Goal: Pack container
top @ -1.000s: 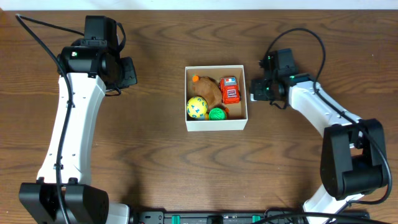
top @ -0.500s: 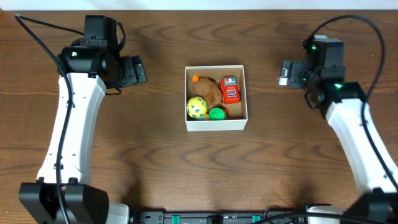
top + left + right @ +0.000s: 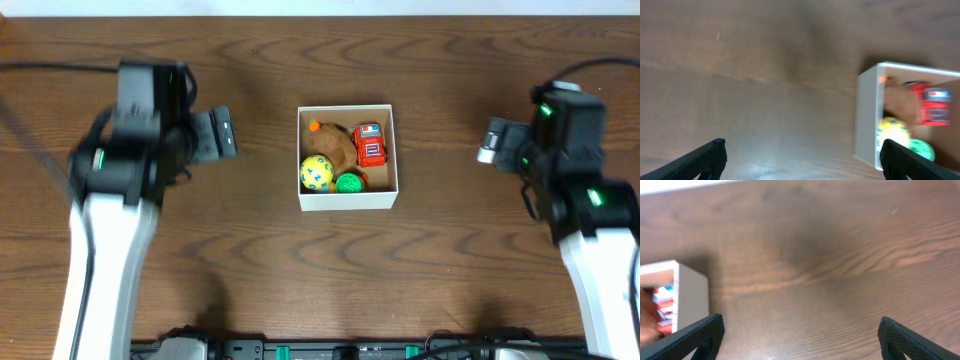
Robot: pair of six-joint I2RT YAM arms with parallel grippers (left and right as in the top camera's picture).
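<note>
The container (image 3: 348, 200), holding a red truck (image 3: 370, 145), two balls and a brown plush (image 3: 338, 150), sits between the left gripper (image 3: 222, 133) and right gripper (image 3: 490, 141), well apart from each. Both gape wide and empty. Packing looks finished, so any retreat should keep clear of the walls.

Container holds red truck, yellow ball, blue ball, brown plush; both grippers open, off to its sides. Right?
Not blue: overhead shows the small ball green. The rest holds: red truck, yellow ball, brown plush in the container; left gripper and right gripper open at its sides.
</note>
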